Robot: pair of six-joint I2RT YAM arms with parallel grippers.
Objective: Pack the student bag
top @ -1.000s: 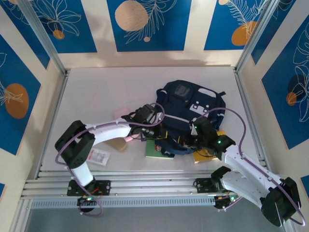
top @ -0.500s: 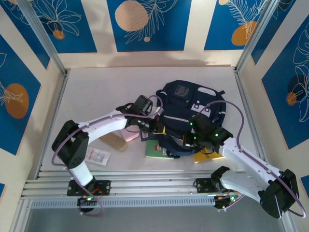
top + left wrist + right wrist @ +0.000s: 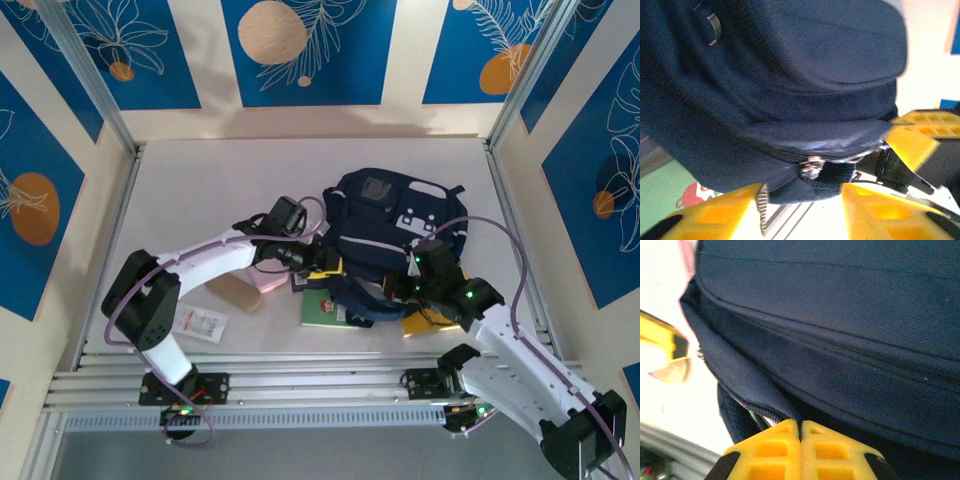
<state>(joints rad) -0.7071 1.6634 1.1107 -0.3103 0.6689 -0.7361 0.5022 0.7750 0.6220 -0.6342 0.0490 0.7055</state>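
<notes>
The student bag (image 3: 395, 225) lies centre-right on the counter (image 3: 200, 190), its near edge over a green book (image 3: 322, 314). The left end effector (image 3: 325, 268) is at its near-left edge, fingers apart, the zipper pull (image 3: 810, 167) just before the gap. The right end effector (image 3: 800, 429) is pinched together on the bag's zipper-edge fabric.

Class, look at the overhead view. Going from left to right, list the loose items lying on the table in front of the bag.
white packet → tan block → pink item → green book → yellow book
</notes>
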